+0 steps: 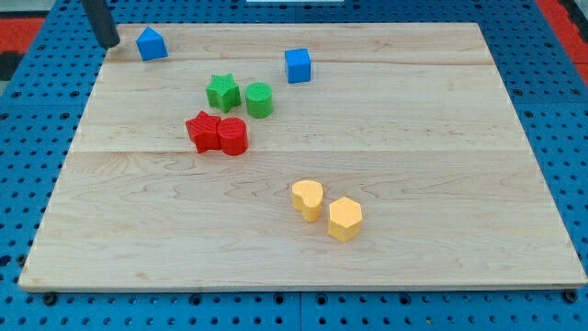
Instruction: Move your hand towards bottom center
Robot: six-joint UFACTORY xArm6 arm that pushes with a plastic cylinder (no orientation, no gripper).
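Camera view: my tip (110,42) sits right at the board's (459,267) far-left corner, well away from where it needs to go.
Pincer state: there is none to tell of; the arm ends in a bare rod, holding nothing.
Nearest block: the blue house-shaped block (152,44) is just beside my tip, toward the view's right, with a small gap showing.
Target spot: the middle of the board's bottom edge, bare wood, with no block on it.
Straight line there: a diagonal run looks likely to pass by the red star (203,131) and the red cylinder (233,136), which touch each other.
Risk one: I judge a clip on the red pair would shove both off their places.
Risk two: the green star (222,92) and green cylinder (259,99) lie just above the reds; drifting right early could catch them.
Risk three: overshooting right near the bottom edge could nudge the yellow heart (308,199) and yellow hexagon (345,219).
Safer route: hugging the left edge, then turning along the bottom.
Out of it: the blue cube (298,65), well apart.
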